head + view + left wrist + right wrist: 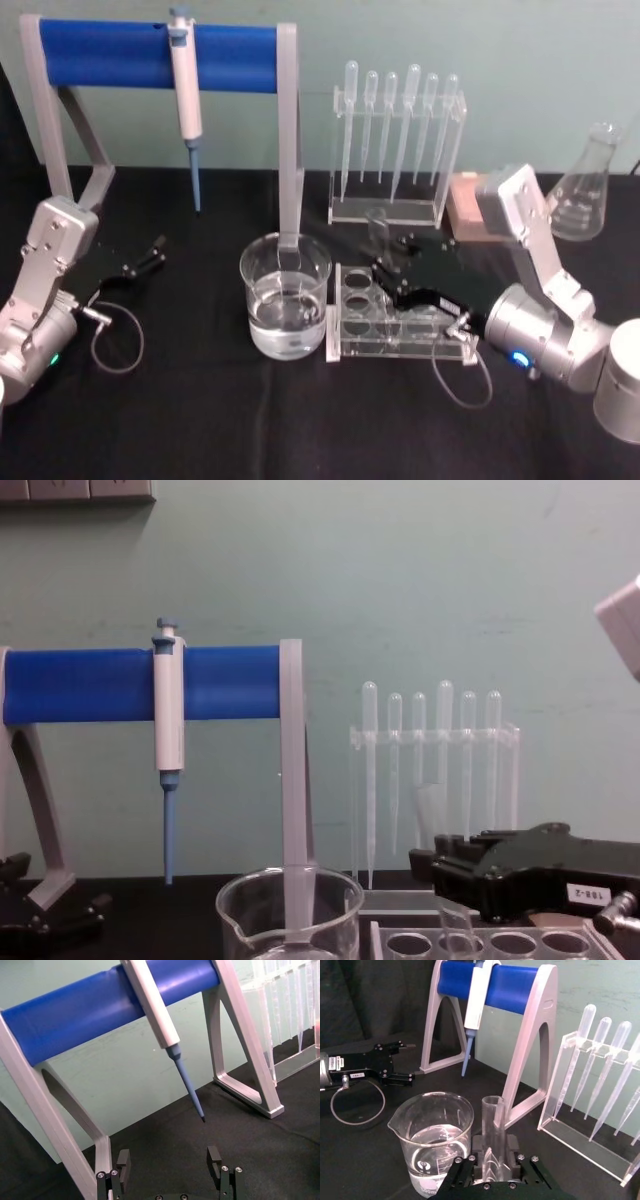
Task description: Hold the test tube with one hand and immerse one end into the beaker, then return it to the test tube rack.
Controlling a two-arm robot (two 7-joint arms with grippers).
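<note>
While your right gripper (490, 1167) clamps the test tube (493, 1125) above the rack (400, 325), beside the beaker (285, 295), its long axis is near-vertical, mouth up. Left gripper (150, 255) open, idle. Black tablecloth (200, 420), green wall.

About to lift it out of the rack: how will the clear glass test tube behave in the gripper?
The clear glass test tube, held upright around its middle by the right gripper, looks smooth, so it may slip. Thin glass: probably fragile. Its upper part stands above the fingers, so it could tilt.
</note>
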